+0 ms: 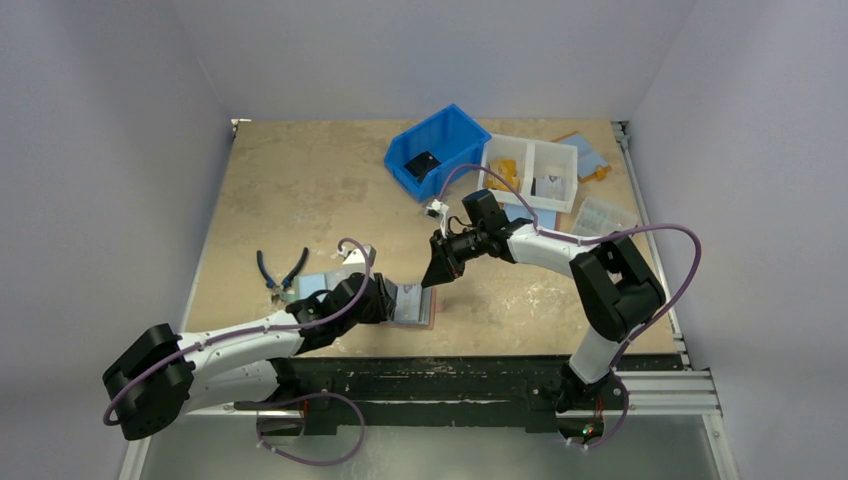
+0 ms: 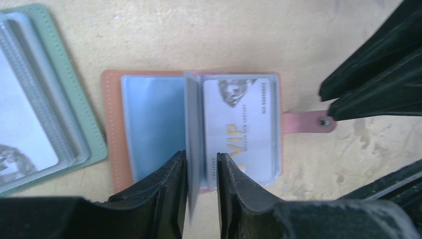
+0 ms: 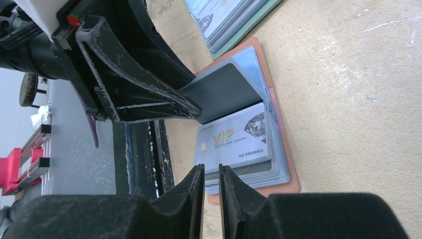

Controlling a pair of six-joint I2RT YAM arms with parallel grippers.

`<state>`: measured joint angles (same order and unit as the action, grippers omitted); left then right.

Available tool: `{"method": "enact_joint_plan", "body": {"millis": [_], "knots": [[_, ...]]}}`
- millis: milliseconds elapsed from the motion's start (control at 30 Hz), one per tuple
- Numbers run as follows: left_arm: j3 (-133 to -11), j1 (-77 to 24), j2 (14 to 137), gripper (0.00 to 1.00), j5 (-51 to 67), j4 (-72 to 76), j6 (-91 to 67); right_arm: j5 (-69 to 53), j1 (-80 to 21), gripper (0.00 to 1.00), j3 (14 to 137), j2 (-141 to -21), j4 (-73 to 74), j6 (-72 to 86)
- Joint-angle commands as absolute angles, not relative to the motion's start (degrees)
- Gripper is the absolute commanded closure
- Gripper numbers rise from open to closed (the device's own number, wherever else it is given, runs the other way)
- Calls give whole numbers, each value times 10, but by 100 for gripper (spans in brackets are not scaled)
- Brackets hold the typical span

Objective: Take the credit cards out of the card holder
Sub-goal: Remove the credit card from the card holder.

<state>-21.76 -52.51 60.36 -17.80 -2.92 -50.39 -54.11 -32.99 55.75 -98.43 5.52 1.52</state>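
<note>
**Card holder** (image 2: pixel 113 129) lies open and flat on the table (image 1: pixel 300 190), by the near edge between the two arms.

**Left gripper** (image 2: pixel 200 157) reaches over one long side of the card holder. Its fingers (image 2: pixel 159 194) stand a little apart, astride a single clear leaf (image 3: pixel 226 94) raised upright from the spine. One finger looks to touch the leaf, but a pale strip shows between the leaf and the other finger, so a firm pinch cannot be confirmed. The leaf reads dark in the right wrist view, and what it contains cannot be made out.

**VIP card** (image 2: pixel 239 124), silver, lies in the top pocket of the flat stack beside the leaf, one corner covered by a finger. Whatever lies beneath it in the stack is hidden.

**Right gripper** (image 3: pixel 211 169) hangs at the tab (image 2: pixel 306 122) side of the card holder. Its fingers are almost together, with a thin slit in which nothing shows. In the left wrist view its tip meets the tab's snap end, though contact is uncertain.

**Surroundings.** A green folder (image 2: pixel 77 104) lies just beside the card holder, opposite the tab. It is cut off by the frame and partly under the left arm. Pliers (image 1: pixel 280 270) lie farther from the card holder on that same side. A blue bin (image 1: pixel 465 130) and a white tray (image 1: pixel 560 145) sit well apart from the card holder, toward the far edge, their contents too small to name.
</note>
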Motion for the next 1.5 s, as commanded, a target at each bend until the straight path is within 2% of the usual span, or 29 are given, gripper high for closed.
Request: {"method": "enact_joint_plan", "body": {"millis": [0,233,300,333,533,900,1267,1467], "knots": [[-228,-522,603,72,-203,-61,-500,-553,-333,76,556,-984,45,14],[-232,-522,608,82,-202,-59,-494,-545,-334,75,560,-983,62,3],[-233,-522,607,91,-198,-52,-494,-544,-334,75,562,-982,67,-6],[-232,-522,605,100,-194,-49,-494,-549,-334,75,564,-981,71,-17],[-197,-522,551,100,-159,46,-505,-640,-335,72,583,-970,130,-94],[-141,-522,507,100,-115,227,-504,-653,-333,72,575,-959,90,-50],[-67,-522,562,100,-98,390,-583,-651,-291,66,537,-967,4,57],[-19,-522,669,100,-85,525,-669,-647,-291,65,525,-992,-23,78]]}}
